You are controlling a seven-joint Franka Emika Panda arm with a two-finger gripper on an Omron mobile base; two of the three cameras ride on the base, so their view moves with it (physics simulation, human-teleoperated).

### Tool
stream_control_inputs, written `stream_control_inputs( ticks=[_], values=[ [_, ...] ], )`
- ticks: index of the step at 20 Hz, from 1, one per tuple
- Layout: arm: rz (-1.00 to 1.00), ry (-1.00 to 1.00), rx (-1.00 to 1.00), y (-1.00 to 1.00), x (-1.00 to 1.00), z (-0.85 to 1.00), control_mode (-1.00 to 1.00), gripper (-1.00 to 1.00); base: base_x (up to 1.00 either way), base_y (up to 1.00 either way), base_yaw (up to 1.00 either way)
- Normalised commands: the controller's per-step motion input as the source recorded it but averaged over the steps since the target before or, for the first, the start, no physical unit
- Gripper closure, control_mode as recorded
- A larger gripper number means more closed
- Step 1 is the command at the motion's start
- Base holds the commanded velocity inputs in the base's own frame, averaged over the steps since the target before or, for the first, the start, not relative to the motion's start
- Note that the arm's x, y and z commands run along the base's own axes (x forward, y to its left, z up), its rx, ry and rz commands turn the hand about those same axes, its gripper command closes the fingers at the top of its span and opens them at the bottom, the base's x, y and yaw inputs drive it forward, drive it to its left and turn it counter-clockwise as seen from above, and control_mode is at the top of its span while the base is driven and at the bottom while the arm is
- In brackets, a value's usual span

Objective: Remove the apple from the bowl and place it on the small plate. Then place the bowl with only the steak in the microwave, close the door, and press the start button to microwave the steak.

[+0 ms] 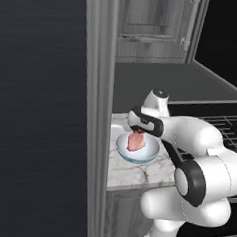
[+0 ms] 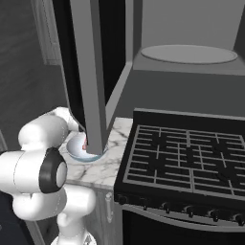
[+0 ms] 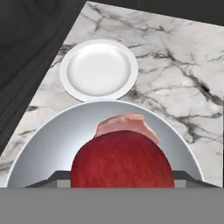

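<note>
The red apple sits between my gripper's two fingertips, which press on its sides just over the white bowl. Behind the apple in the bowl lies the pink steak. Beyond the bowl, the small plate rests bare on the marble counter. From the left base, my hand hangs low over the bowl and steak. The microwave's door stands open, edge-on, in front of the bowl's right side from the right base. Above the stove, the microwave's grey interior with its turntable is visible.
The marble counter is narrow, with a dark wall on its left and the black stove on its right. The open door hangs close over the bowl. Grey wood cabinets sit above.
</note>
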Motion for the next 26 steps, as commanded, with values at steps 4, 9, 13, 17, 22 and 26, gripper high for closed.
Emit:
stream_control_inputs(
  ticks=[4,9,13,17,22,26],
  values=[
    [-0.02,-0.12,0.01,0.36,0.37,0.04,-1.00,1.00,0.00,0.00,0.00],
    [-0.01,0.02,0.00,0.35,0.62,0.09,-1.00,1.00,0.00,0.00,0.00],
    [0.00,0.04,0.00,0.21,0.44,-0.01,-1.00,1.00,0.00,0.00,0.00],
    [0.00,0.03,0.00,0.15,0.30,-0.31,-1.00,1.00,0.00,0.00,0.00],
    [0.00,0.01,0.00,0.06,0.12,-0.39,-1.00,1.00,0.00,0.00,0.00],
    [0.00,0.00,0.00,0.00,0.16,-0.28,-1.00,1.00,0.00,0.00,0.00]
  ],
)
